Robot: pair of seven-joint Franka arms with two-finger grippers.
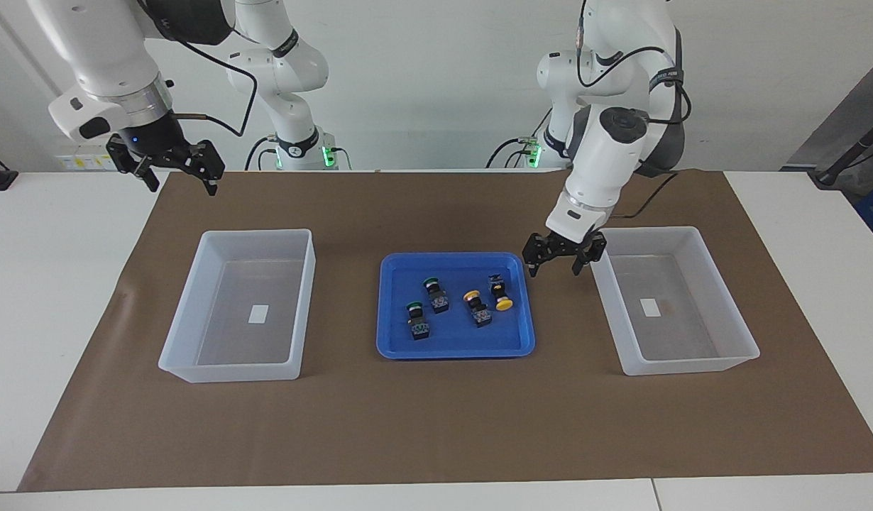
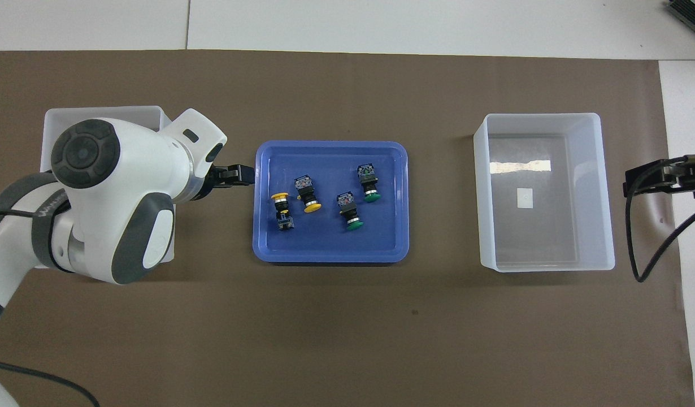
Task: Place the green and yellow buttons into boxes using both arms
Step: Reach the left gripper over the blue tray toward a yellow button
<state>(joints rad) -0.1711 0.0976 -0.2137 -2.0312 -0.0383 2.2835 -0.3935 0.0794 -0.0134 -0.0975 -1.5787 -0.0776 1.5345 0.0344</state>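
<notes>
The left gripper (image 1: 556,269), jaws apart and empty, hangs between the blue tray (image 1: 401,339) and a box (image 1: 720,301); the right gripper (image 1: 177,179) waits, also released.

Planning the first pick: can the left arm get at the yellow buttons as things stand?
Probably yes. The left gripper, open, hangs beside the blue tray, and the yellow buttons lie uncovered at that end of it.

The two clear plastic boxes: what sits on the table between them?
Between the boxes lies a blue tray holding all four buttons, two green-capped and two yellow-capped. The open left gripper hangs beside the tray's edge. Both views show it.
</notes>
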